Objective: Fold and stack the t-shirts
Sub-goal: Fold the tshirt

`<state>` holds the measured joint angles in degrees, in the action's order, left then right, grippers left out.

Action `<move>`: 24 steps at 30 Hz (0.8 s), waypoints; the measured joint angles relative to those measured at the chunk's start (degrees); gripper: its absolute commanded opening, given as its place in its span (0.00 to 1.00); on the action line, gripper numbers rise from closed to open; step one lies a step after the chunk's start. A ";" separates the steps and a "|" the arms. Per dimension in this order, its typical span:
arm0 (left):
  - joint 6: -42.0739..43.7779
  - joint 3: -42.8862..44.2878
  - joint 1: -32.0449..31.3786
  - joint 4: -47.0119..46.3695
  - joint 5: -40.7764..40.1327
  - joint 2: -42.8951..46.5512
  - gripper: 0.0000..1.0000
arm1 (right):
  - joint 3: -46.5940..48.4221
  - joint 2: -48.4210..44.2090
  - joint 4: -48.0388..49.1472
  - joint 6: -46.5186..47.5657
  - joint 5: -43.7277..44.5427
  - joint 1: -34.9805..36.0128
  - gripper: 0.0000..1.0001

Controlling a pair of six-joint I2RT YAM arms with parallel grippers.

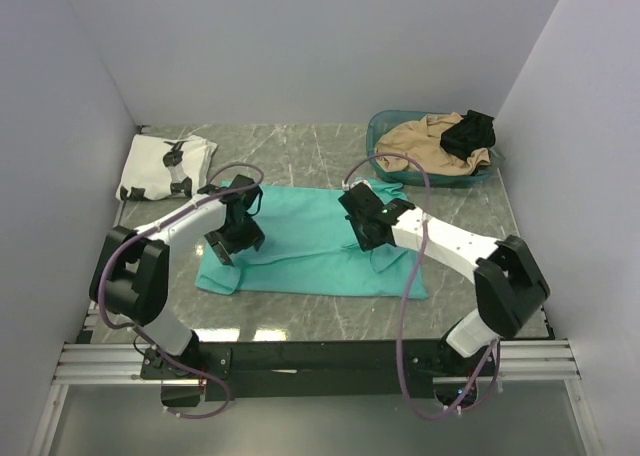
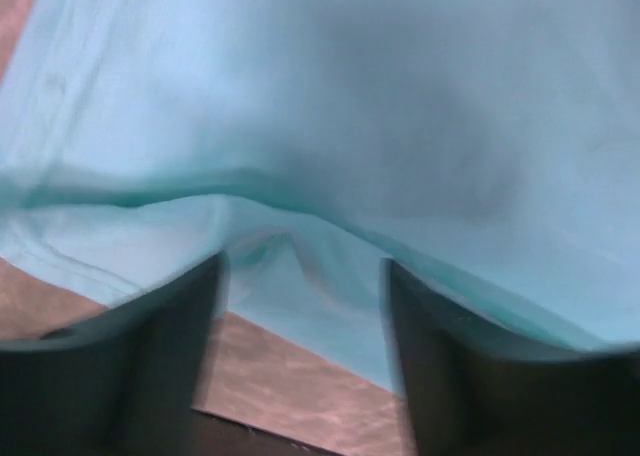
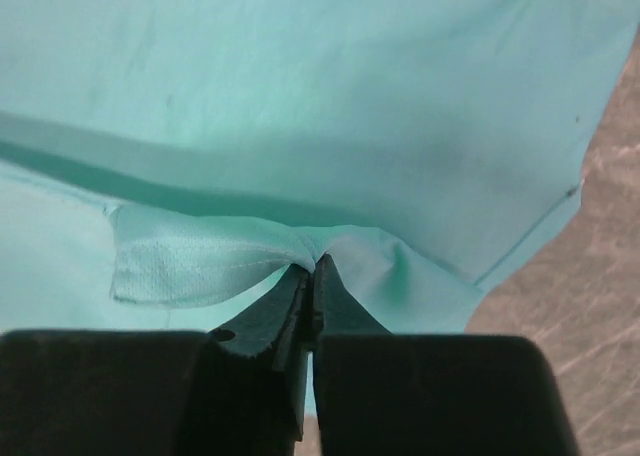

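Teal t-shirt [image 1: 310, 246] is mid-fold. Right end effector [image 3: 312, 266] pinches it; left end effector [image 2: 300, 276] is wide. Left should close next.

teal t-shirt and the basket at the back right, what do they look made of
Teal t-shirt: soft matte cloth, likely cotton knit; it creases and bunches, and its hems are stitched. Basket: probably smooth tinted plastic, judging by its thin rigid rim.

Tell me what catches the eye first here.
The teal t-shirt lies spread mid-table, both arms bent over it: the right tool is shut on a pinch of its cloth, the left tool open over its edge. A folded white printed t-shirt sits far left; a basket of garments far right.
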<state>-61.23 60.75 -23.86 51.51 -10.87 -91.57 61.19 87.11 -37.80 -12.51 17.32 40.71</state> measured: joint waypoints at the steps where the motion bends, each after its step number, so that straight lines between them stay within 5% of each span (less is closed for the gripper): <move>1: 0.31 0.04 0.55 -1.01 0.00 -0.22 0.94 | 0.11 1.38 1.49 0.44 0.31 -0.63 0.20; 4: 0.76 0.35 2.16 -2.93 0.00 -0.28 0.99 | 0.96 5.66 5.62 0.87 1.62 -3.13 0.46; 6: 0.94 1.07 2.89 -3.69 -0.22 -0.13 0.99 | 2.67 8.41 7.04 0.46 3.34 -4.61 0.75; 8: 1.03 1.40 3.37 -4.13 -0.90 0.96 0.99 | 4.31 9.81 8.72 -0.15 5.46 -5.62 0.85; 21: -1.05 -14.67 2.64 -3.43 -0.52 22.60 0.99 | -3.45 -8.50 19.28 -5.97 3.45 -5.90 0.89; 24: -1.62 -18.91 1.97 -4.09 0.81 25.20 0.91 | -5.66 -10.12 20.94 -7.10 1.88 -5.90 0.89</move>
<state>-62.85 41.85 -21.89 47.42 -10.07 -66.37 55.53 76.99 -16.86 -19.62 19.20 34.81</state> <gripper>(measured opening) 0.976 0.891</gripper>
